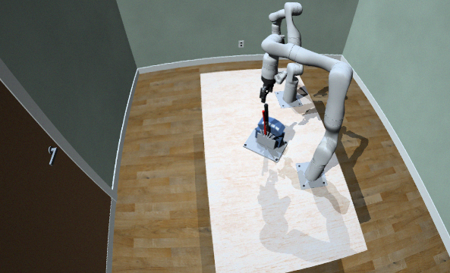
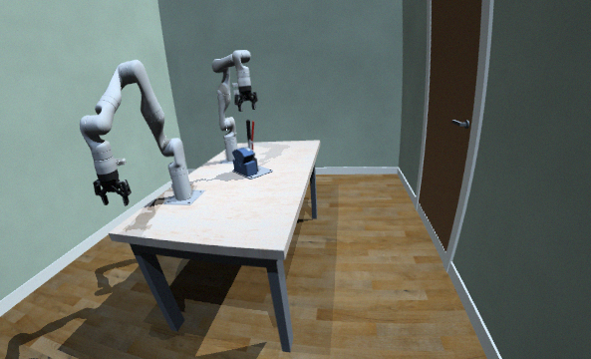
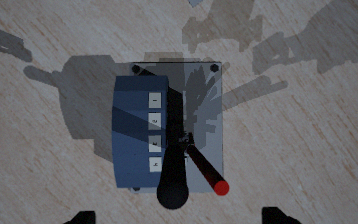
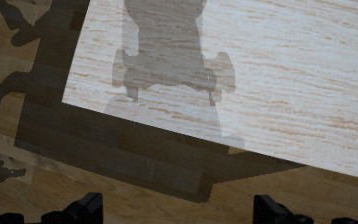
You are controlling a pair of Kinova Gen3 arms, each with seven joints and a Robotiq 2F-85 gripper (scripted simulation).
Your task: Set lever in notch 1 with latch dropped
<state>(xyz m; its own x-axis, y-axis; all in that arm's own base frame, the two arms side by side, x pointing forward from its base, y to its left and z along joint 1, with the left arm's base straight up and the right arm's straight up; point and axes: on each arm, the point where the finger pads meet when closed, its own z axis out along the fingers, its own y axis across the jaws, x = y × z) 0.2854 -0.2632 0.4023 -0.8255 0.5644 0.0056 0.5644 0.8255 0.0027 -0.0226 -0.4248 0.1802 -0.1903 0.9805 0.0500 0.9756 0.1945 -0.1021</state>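
Observation:
The lever's black handle [image 1: 266, 114] [image 2: 248, 129] [image 3: 172, 192] stands roughly upright from the blue housing [image 2: 245, 167] [image 3: 135, 170]. The red bar [image 1: 264, 120] [image 2: 253, 132] [image 3: 221, 187] is beside it. In the left wrist view, the plate marked 1 [image 3: 155, 100] is at the end of the number row away from the knob. The latch and its notch are too dark to make out. My left gripper [image 1: 262, 101] [image 2: 247, 108] [image 3: 180, 217] is open and empty above the handle's top. My right gripper [image 2: 116, 201] [image 4: 178, 207] is open and empty, far from the lever.
The housing sits on a grey base plate [image 1: 252, 145] [image 3: 210, 145] bolted to the table [image 1: 232, 212] [image 2: 255, 219]. My right gripper hangs beyond the table's end edge. The arms' bases stand along one long side. Arm shadows cross the table.

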